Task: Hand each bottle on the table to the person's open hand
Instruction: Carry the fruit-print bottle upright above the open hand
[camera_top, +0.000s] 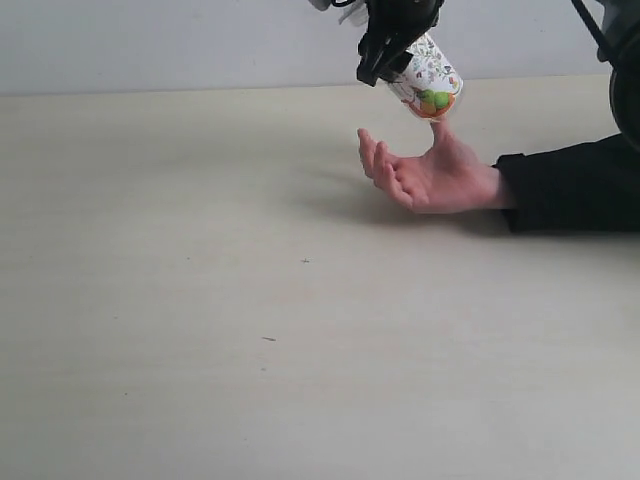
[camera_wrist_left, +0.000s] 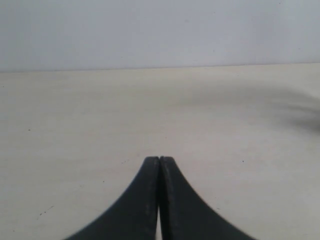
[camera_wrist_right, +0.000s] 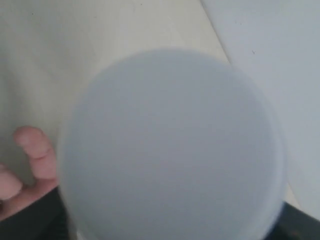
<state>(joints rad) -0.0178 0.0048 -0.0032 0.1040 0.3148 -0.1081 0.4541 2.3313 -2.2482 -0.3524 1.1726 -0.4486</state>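
In the exterior view my right gripper (camera_top: 388, 60) hangs at the top centre, shut on a clear bottle with a white label showing green-orange fruit (camera_top: 430, 82). The bottle is tilted, its lower end just above the thumb of the person's open hand (camera_top: 432, 180), which rests palm up on the table (camera_top: 250, 330). The bottle's round pale end (camera_wrist_right: 170, 150) fills the right wrist view, with the person's fingertips (camera_wrist_right: 34, 150) beside it. My left gripper (camera_wrist_left: 159, 161) is shut on nothing, over bare table (camera_wrist_left: 100, 115). No other bottles are in view.
The person's black sleeve (camera_top: 570, 185) lies along the table's right side. A dark piece of the arm (camera_top: 625, 70) shows at the upper right edge. A pale wall (camera_top: 150, 40) runs behind the table.
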